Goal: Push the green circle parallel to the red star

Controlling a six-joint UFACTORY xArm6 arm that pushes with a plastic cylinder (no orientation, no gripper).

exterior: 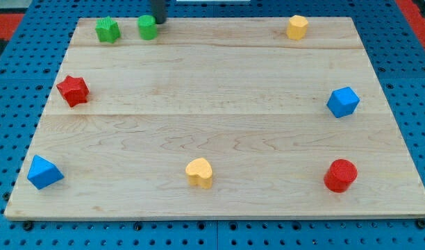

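Note:
The green circle [147, 27] sits near the board's top edge, left of centre. The red star [73, 90] lies at the board's left side, below and left of the circle. My tip [159, 21] comes down from the view's top and stands just right of the green circle, touching or nearly touching its upper right side.
A green star-like block [107, 30] lies just left of the circle. A yellow hexagon [297, 27] sits top right, a blue cube [343, 102] at the right, a red circle [340, 175] bottom right, a yellow heart [199, 172] bottom centre, and a blue triangle [44, 172] bottom left.

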